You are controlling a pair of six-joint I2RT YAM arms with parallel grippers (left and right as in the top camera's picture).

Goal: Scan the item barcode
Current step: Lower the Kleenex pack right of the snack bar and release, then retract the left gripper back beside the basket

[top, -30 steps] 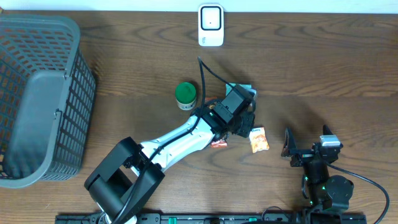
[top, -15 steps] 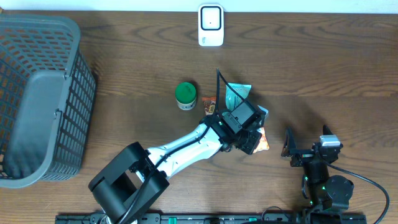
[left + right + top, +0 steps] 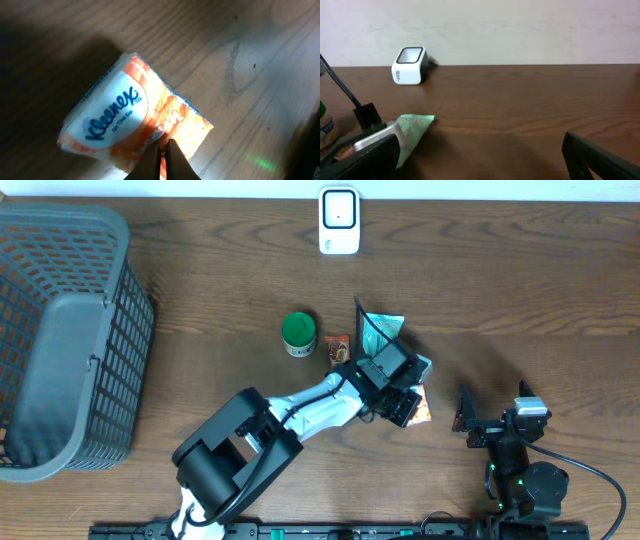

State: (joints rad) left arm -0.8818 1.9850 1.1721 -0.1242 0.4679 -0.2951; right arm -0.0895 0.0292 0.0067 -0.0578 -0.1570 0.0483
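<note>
The left jaws are pressed together, their tips at the near edge of the orange-and-white Kleenex pack. The pack lies flat on the wooden surface just ahead of them. Whether they nip its wrapper I cannot tell. The right jaws stand spread wide, the white scanner well beyond them, to their left.

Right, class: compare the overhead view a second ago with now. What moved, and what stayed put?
The left gripper, shut throughout, swung right and back toward the robot's base, from beside the green pouch to over the Kleenex tissue pack, its tips now at the pack's edge. Nothing was visibly taken or released. The pack, green-lidded jar, scanner, basket and open right gripper stayed put.
</note>
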